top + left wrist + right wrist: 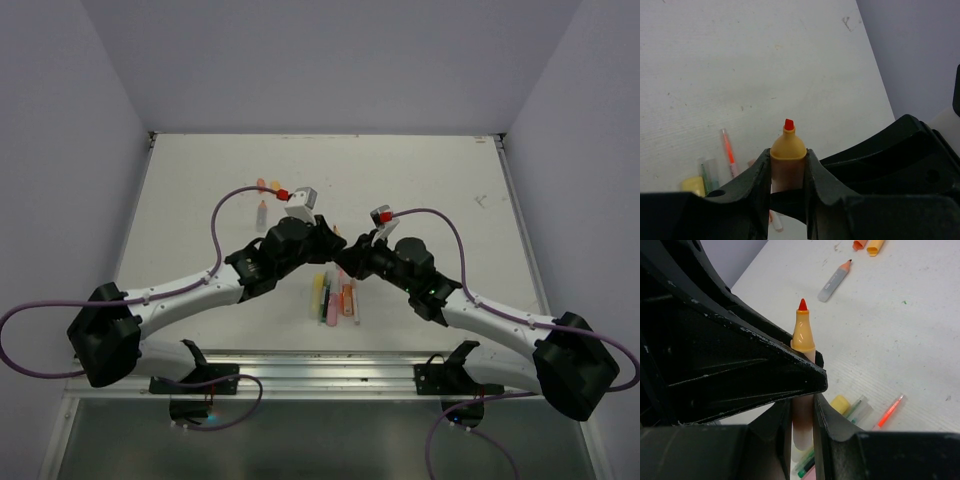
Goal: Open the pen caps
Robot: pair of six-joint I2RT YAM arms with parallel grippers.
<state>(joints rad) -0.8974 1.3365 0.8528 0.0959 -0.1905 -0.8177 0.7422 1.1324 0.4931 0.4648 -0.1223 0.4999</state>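
Observation:
Both grippers meet above the table's middle on one orange highlighter (788, 150). Its red nib points up, bare, with no cap on it. My left gripper (788, 161) is shut on its body just under the orange neck. My right gripper (803, 415) is shut on the pale lower body of the same highlighter (803, 335), with a left finger crossing in front. In the top view the left gripper (335, 250) and the right gripper (354, 258) touch. Two loose caps, orange (858, 244) and yellow-orange (875, 246), lie at the far side. The other pens (336, 296) lie bunched below the grippers.
A grey pen (834, 282) with its tip bare lies near the two loose caps (268, 185). In the bunch I see a yellow highlighter (840, 403), green pens (860, 407) and a thin orange pen (888, 411). The table (440, 180) has walls on three sides.

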